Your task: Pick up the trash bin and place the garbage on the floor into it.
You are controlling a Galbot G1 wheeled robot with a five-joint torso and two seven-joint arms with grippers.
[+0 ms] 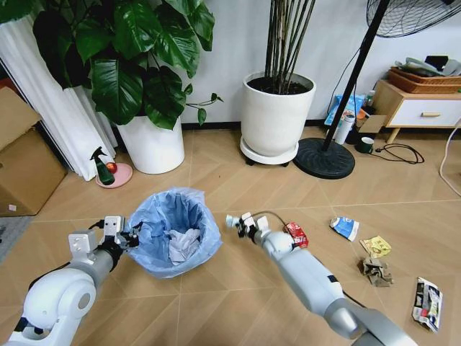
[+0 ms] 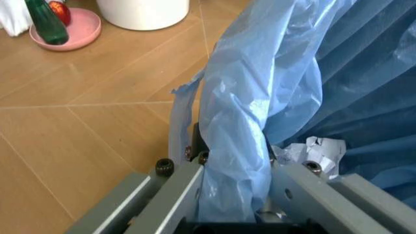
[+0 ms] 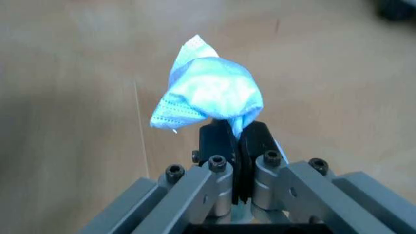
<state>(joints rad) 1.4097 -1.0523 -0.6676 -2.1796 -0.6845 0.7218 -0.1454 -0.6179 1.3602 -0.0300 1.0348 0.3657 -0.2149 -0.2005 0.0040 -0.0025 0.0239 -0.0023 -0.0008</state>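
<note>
The trash bin, lined with a crinkly blue bag, stands on the wooden floor with crumpled white paper inside. My left gripper is shut on the bin's left rim; the left wrist view shows the gripper clamping the bag, with the paper behind it. My right gripper hangs just right of the bin, shut on a crumpled light blue-white piece of garbage. On the floor lie a red can, blue-white packet, yellow wrapper, brown wad and black-white carton.
Two large white plant pots stand behind the bin. A fan's black base sits right of them, and a pink dish with a green bottle to the left. A cardboard box is far left, a side table far right.
</note>
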